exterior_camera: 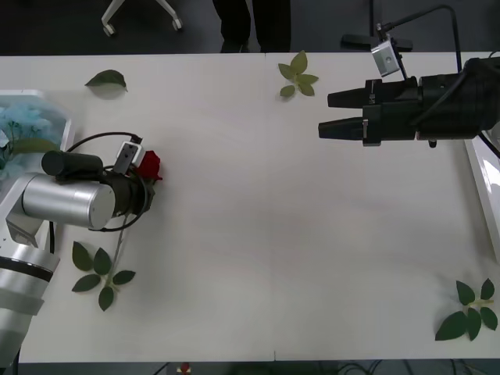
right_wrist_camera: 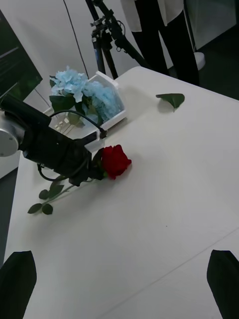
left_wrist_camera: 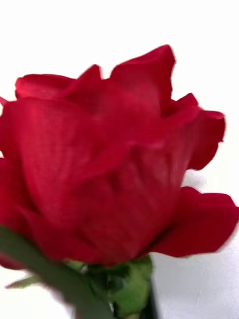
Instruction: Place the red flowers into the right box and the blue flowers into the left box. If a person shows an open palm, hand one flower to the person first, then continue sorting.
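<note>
The left end effector [exterior_camera: 143, 181] grips a red rose [exterior_camera: 150, 166] just beside the left box [exterior_camera: 61, 129]. The right end effector [exterior_camera: 322, 114] hangs open, holding nothing, far across the bare white surface [exterior_camera: 266, 234].

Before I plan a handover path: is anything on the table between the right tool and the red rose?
No. In the front view the white table between the right tool and the red rose at the left tool is bare; a leaf sprig lies beyond that line.

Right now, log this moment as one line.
left gripper: at rose, grip unclear | right gripper: open, empty, above table | blue flowers: in left box
</note>
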{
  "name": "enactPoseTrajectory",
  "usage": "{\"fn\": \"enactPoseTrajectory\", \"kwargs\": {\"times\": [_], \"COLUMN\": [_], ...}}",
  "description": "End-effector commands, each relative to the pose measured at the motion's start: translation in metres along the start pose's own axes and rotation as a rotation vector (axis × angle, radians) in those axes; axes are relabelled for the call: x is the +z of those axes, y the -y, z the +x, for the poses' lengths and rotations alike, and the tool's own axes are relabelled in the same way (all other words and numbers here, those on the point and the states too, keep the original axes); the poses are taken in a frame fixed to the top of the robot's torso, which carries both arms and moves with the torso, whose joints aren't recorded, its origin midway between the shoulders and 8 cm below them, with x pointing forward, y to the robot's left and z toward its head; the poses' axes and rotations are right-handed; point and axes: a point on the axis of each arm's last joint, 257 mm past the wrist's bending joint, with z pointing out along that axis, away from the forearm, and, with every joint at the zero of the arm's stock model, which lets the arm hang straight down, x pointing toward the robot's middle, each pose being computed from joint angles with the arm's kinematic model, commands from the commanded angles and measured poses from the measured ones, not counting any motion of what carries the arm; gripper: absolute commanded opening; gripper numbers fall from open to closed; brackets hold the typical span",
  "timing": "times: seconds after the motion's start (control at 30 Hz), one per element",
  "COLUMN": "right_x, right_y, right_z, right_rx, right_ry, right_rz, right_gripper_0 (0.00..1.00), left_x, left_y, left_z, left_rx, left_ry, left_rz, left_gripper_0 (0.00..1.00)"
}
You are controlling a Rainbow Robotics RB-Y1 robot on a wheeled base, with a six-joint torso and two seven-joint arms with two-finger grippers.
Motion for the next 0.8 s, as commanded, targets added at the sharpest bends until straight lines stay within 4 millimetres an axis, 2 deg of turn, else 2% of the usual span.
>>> {"fn": "enactPoseTrajectory", "kwargs": {"times": [0.03, 0.13, 0.23, 0.5, 0.6, 0.7, 0.8], "right_x": [0.002, 0.001, 0.002, 0.001, 0.002, 0.002, 0.002], "right_y": [-0.007, -0.007, -0.007, -0.007, -0.007, -0.008, -0.008], "right_z": [-0.015, -0.015, -0.014, -0.015, -0.014, -0.013, -0.012], "right_rx": [-0.060, -0.059, -0.058, -0.055, -0.049, -0.042, -0.038], "right_ry": [0.011, 0.008, 0.006, 0.007, 0.008, 0.003, -0.003], "right_rz": [-0.020, -0.020, -0.022, -0.021, -0.022, -0.026, -0.025], "right_gripper_0": [1.00, 1.00, 1.00, 1.00, 1.00, 1.00, 1.00], "left_x": [-0.001, -0.006, -0.023, -0.095, -0.122, -0.155, -0.177], "left_y": [0.007, 0.010, 0.013, 0.037, 0.052, 0.076, 0.089], "left_z": [-0.013, -0.023, -0.039, -0.094, -0.118, -0.152, -0.174], "left_rx": [0.006, 0.006, 0.003, -0.044, -0.051, -0.113, -0.147], "left_ry": [0.021, 0.045, 0.064, 0.152, 0.224, 0.335, 0.411], "left_rz": [0.004, 0.010, 0.026, 0.169, 0.229, 0.382, 0.483], "left_gripper_0": [0.00, 0.00, 0.00, 0.00, 0.00, 0.00, 0.00]}}
